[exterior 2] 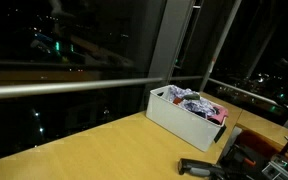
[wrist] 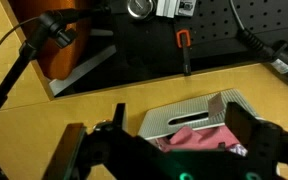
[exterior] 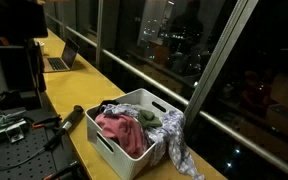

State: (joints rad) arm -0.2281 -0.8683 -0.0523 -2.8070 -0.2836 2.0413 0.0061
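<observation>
Gripper (wrist: 169, 150) spread wide, nothing between the fingers (wrist: 252, 140); the wrist view looks past them straight down onto the white bin (wrist: 184, 115); the bin lies just ahead of and under the hand, partly framed by the two fingers, not touched as far as can be told; pink cloth (wrist: 199, 135) heaped inside it, showing in the gap between the fingers; the bin's long axis runs up and down the wrist view, tilted a little, roughly square to the spread of the fingers; in both exterior views the bin (exterior: 119, 150) (exterior 2: 179, 118) stands on the yellow table (exterior: 79, 90) close to the window edge, pink cloth (exterior: 119, 128) on top, a patterned cloth (exterior: 176, 145) draped over one rim and hanging down outside; laptop (exterior: 64, 58) well apart, farther along the table; black perforated board (wrist: 214, 40) beyond the bin in the wrist view; arm itself hard to make out in the dark exterior views.
</observation>
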